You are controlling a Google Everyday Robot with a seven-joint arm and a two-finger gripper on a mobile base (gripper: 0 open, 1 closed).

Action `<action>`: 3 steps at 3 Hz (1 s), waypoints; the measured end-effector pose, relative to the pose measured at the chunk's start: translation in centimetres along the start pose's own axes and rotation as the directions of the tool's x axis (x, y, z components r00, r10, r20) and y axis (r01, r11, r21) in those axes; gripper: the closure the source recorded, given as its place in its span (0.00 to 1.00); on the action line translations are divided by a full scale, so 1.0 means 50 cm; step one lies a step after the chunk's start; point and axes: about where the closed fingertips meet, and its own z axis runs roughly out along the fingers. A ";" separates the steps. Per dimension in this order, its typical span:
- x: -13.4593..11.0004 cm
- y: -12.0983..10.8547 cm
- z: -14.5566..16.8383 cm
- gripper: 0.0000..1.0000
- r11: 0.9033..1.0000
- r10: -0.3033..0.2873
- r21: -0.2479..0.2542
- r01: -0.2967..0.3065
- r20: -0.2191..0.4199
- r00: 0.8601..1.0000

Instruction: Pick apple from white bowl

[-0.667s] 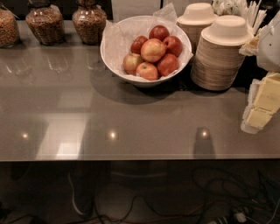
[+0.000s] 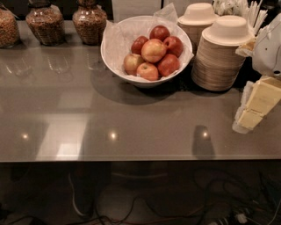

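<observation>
The white bowl (image 2: 115,39), lined with crinkled white paper, stands at the back middle of the grey counter. It holds several red and yellow-red apples (image 2: 153,49) piled together. My gripper (image 2: 255,104), with cream-coloured parts, hangs at the right edge of the view, above the counter. It is well to the right of the bowl and in front of the stacked bowls. It holds nothing that I can see. The white arm (image 2: 268,50) rises behind it.
Two stacks of tan disposable bowls (image 2: 221,55) stand right of the white bowl, with utensils (image 2: 250,11) behind. Three jars of dry food (image 2: 89,19) line the back left. The counter's front edge (image 2: 131,159) runs across the view, with cables on the floor below.
My gripper has shifted slightly to the left, toward the counter's middle. The bowl and apples have not moved.
</observation>
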 end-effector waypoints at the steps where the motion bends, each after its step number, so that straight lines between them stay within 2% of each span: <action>1: -0.032 -0.010 0.046 0.00 0.998 0.027 0.052 -0.033 0.123 0.992; 2: -0.097 -0.060 0.077 0.00 0.989 0.022 0.139 -0.054 0.225 0.974; 3: -0.162 -0.116 0.087 0.00 0.970 0.015 0.230 -0.081 0.276 0.961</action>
